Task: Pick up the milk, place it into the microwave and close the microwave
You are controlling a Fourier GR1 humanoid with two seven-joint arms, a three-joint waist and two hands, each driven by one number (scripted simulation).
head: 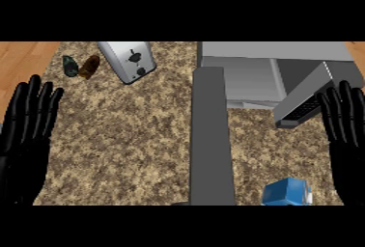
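Note:
The milk [287,192] is a blue carton with a white cap side, standing near the counter's front edge at the lower right. The microwave [257,72] sits at the back right, its cavity showing, with its door [212,135] swung open toward me as a long grey slab. My right hand [348,135] is open at the right edge, fingers up, just right of and above the milk, not touching it. At the left edge, my left hand [27,130] rests open with its fingers up.
A silver toaster [128,60] stands at the back left of the speckled counter [121,144]. Two small dark bottles [80,66] lie beside it. Wooden floor shows beyond the counter's left edge.

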